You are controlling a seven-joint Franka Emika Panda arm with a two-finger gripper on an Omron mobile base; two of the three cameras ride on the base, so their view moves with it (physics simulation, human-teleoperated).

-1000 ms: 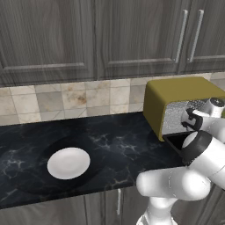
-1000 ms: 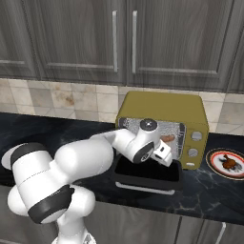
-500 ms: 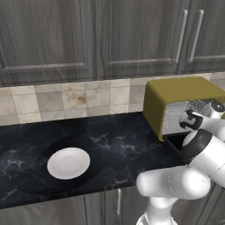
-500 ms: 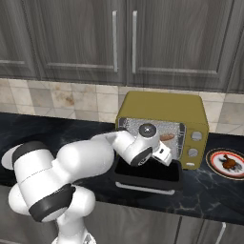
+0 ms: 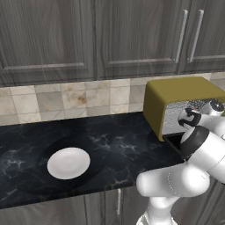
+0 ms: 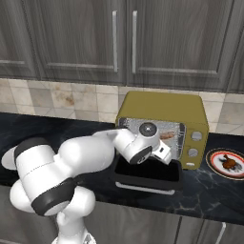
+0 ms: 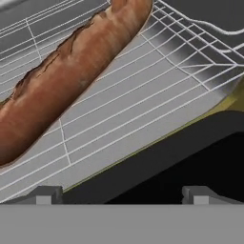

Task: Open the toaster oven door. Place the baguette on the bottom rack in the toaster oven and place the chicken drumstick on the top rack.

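Desk (image 5: 114, 140) is black marble under grey cabinets (image 5: 88, 39), with a tiled backsplash (image 5: 66, 99). White plate (image 5: 68, 162) sits at left. Toaster oven (image 6: 164, 107) stands with its door (image 6: 147, 174) folded down. Hand (image 7: 121, 193) is spread wide at the oven mouth, holding nothing. Baguette (image 7: 66, 76) lies on a wire rack (image 7: 143, 100), probably the bottom one. Chicken drumstick (image 6: 229, 163) rests on a patterned plate (image 6: 214, 159) right of the oven.

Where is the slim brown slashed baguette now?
In the hand view, the baguette lies diagonally on a silvery wire rack inside the mustard-yellow toaster oven, just beyond the open gripper.
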